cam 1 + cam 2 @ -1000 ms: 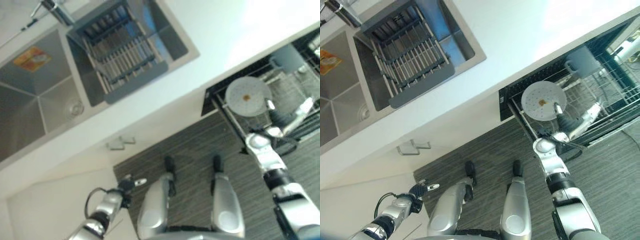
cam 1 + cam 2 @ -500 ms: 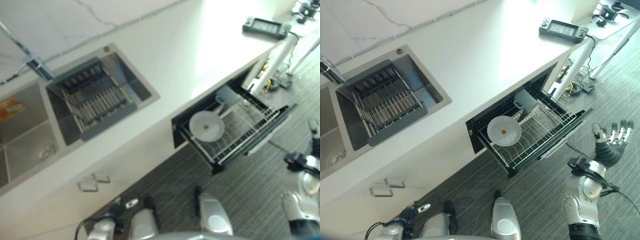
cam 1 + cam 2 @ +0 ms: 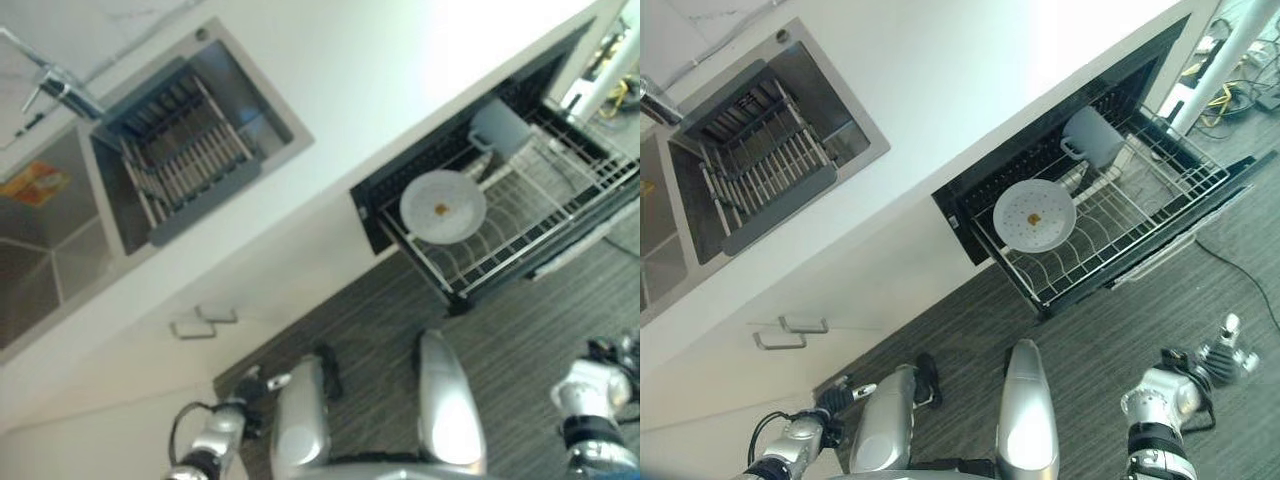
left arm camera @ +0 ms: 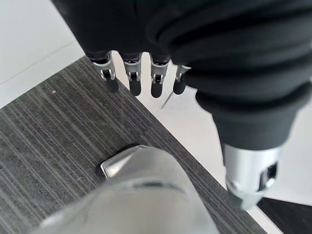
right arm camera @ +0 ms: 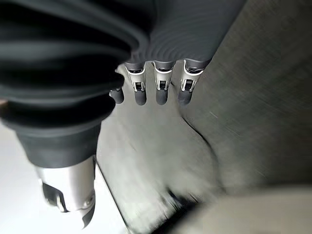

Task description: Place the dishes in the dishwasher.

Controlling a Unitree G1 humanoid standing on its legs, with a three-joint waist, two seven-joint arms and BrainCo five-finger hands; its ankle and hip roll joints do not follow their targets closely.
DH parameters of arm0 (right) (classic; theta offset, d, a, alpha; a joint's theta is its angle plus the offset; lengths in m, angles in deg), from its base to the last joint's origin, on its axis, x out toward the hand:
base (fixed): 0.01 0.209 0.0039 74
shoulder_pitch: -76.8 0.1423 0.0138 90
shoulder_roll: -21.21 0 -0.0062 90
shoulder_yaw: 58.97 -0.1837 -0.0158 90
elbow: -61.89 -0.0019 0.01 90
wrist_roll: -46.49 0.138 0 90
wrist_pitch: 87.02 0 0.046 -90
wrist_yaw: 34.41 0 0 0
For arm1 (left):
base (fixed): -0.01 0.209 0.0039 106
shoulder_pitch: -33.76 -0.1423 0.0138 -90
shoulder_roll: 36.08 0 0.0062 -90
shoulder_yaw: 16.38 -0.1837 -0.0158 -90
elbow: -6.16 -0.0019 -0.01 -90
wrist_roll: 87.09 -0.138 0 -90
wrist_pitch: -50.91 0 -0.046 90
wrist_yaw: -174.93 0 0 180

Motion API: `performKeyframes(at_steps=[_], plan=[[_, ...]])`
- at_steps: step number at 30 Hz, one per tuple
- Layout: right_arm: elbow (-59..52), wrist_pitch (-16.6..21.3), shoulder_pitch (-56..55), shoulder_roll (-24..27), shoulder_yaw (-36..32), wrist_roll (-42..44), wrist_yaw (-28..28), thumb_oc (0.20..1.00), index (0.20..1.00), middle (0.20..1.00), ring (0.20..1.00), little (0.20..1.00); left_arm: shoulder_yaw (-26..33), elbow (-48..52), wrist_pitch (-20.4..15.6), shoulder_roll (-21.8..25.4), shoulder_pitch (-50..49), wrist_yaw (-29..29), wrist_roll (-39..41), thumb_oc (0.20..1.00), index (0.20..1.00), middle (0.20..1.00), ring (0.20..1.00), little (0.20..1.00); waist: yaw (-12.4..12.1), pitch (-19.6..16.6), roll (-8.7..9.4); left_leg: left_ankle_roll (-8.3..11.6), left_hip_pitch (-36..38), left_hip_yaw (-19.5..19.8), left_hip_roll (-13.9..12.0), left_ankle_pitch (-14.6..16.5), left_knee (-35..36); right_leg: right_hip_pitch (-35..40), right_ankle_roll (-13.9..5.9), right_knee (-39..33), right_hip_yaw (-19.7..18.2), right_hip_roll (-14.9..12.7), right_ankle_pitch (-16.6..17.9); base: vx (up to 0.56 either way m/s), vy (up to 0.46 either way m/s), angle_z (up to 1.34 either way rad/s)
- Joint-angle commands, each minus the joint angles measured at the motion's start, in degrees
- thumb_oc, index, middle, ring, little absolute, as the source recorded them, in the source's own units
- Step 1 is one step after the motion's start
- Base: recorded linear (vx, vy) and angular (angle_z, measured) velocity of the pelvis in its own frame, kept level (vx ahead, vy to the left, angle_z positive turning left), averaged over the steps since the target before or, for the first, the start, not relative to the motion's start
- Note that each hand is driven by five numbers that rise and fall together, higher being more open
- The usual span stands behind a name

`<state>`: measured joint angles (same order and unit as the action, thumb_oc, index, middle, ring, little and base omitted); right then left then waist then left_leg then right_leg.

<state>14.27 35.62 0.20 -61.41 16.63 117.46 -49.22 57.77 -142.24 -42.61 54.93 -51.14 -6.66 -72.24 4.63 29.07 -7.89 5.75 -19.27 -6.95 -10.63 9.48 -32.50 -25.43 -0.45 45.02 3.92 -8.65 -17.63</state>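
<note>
A white countertop (image 3: 970, 90) runs across the scene above a dark striped floor (image 3: 1080, 340); set into it on the left is one steel sink (image 3: 855, 140) with two basins, and one grey slatted drying rack (image 3: 760, 165) sits across the right-hand basin, with a tap (image 3: 60, 85) at its far left corner; under the counter on the right, one dishwasher drawer (image 3: 970, 225) stands pulled out, its wire rack (image 3: 1140, 200) extending out over the floor; in that rack lies one round white plate (image 3: 1034, 215) with a small brownish spot in its middle, near the left end, and one pale grey mug (image 3: 1095, 135) lies further back to its right, the two apart; two metal handles (image 3: 790, 332) show on the white cabinet front below the sink; the right hand (image 3: 1228, 355) is low at the right over the floor, well apart from the drawer, its fingers (image 5: 163, 87) straight and grasping nothing; the left hand (image 3: 845, 393) is low at the left, near the cabinet base, its fingers (image 4: 131, 80) likewise extended and empty.
</note>
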Motion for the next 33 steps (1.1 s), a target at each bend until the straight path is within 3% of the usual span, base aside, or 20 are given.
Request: performKeyframes(at_steps=[1, 7, 14, 17, 24, 28, 33], plan=[[-0.79, -4.46, -0.05, 2.59, 0.39, -0.20, 5.61, 1.000, 1.000, 1.000, 1.000, 1.000, -0.29, 1.57, 1.03, 4.78, -1.69, -0.79, 1.62, 1.000, 1.000, 1.000, 1.000, 1.000, -1.79, -2.61, 3.59, -3.91, -1.83, 0.07, 3.65, 0.11, -1.38, 4.53, 1.19, -1.17, 2.83, -2.86, 1.51, 0.00, -0.039, 0.12], [5.12, -19.57, 13.60, 10.96, 8.25, -13.19, 7.94, 1.000, 1.000, 1.000, 1.000, 1.000, -1.64, 5.16, 2.42, 8.40, 1.15, -1.45, -0.09, 1.000, 1.000, 1.000, 1.000, 1.000, -5.07, -0.57, 2.89, -4.52, -5.92, 1.54, 5.33, 0.16, -3.05, -0.72, 0.19, 1.56, 2.45, -3.54, 2.29, -0.06, -0.053, 0.13], [7.06, -25.93, 23.06, 17.36, 14.14, -20.16, 10.20, 1.000, 1.000, 1.000, 1.000, 1.000, -1.16, 7.55, 1.96, 10.67, 2.74, -0.90, -0.61, 1.000, 1.000, 1.000, 1.000, 1.000, -7.24, 0.68, 2.98, -5.10, -10.46, 4.38, 6.55, 0.50, -5.05, -5.51, 0.37, 3.68, 1.16, -2.41, 2.21, -0.02, -0.004, 0.03], [6.25, -30.06, 27.93, 21.24, 21.64, -30.65, 15.05, 1.000, 1.000, 1.000, 1.000, 1.000, -1.28, 8.83, 1.92, 12.58, 3.38, 1.30, -1.74, 1.000, 1.000, 1.000, 1.000, 1.000, -8.52, 0.71, 3.07, -5.19, -12.48, 5.53, 7.09, -0.07, -4.86, -7.45, 0.27, 3.41, 1.26, -2.13, 2.72, -0.03, -0.010, 0.08], [5.35, -32.00, 37.28, 28.39, 31.72, -38.35, 19.30, 1.000, 1.000, 1.000, 1.000, 1.000, -0.97, 11.83, 2.17, 15.99, 3.78, 3.06, -1.30, 1.000, 1.000, 1.000, 1.000, 1.000, -10.75, 0.72, 3.87, -5.64, -14.63, 7.07, 7.53, -0.74, -4.01, -9.85, 0.42, 4.06, 1.68, -1.55, 2.48, 0.02, 0.009, 0.08], [5.18, -31.47, 44.66, 31.33, 36.05, -38.64, 17.29, 1.000, 1.000, 1.000, 1.000, 1.000, -0.81, 14.59, 1.83, 18.86, 3.54, 4.07, -1.39, 1.000, 1.000, 1.000, 1.000, 1.000, -12.30, 0.72, 4.54, -5.90, -16.94, 7.89, 7.95, -0.50, -4.73, -11.68, 0.42, 4.65, 2.13, -0.96, 2.56, 0.00, -0.060, 0.16], [7.98, -33.11, 56.10, 34.36, 42.65, -44.46, 18.09, 1.000, 1.000, 1.000, 1.000, 1.000, -2.03, 19.04, 2.32, 20.83, 2.89, 3.59, 1.06, 1.000, 1.000, 1.000, 1.000, 1.000, -13.47, 0.72, 3.37, -6.34, -20.60, 8.34, 8.76, 0.35, -7.30, -15.59, 0.46, 6.78, 2.49, -1.60, 2.58, -0.01, 0.055, 0.10]])
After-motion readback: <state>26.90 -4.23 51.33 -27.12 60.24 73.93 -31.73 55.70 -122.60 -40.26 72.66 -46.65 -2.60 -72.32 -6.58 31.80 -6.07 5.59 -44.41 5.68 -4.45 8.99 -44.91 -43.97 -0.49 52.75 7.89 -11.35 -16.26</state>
